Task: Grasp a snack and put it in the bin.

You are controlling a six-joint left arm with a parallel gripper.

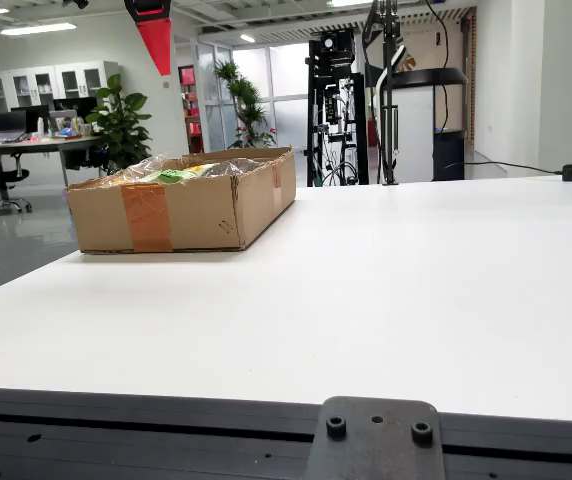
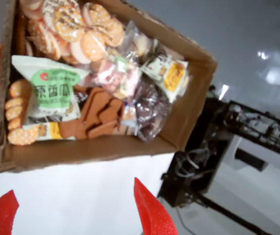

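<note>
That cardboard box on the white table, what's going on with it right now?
A red-fingered gripper hangs open and empty above the cardboard box, which sits near the far left corner of the white table in the front view. The wrist view looks down into the box: it is full of wrapped snacks, including a green packet, round biscuits and brown cookies. Nothing is gripped, and no separate bin shows in either view.

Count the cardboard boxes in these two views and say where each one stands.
1. A single cardboard box stands on the white table, at its far left in the fixed view. The wrist view shows the same box from above, full of snack packets. None seems hidden.
</note>
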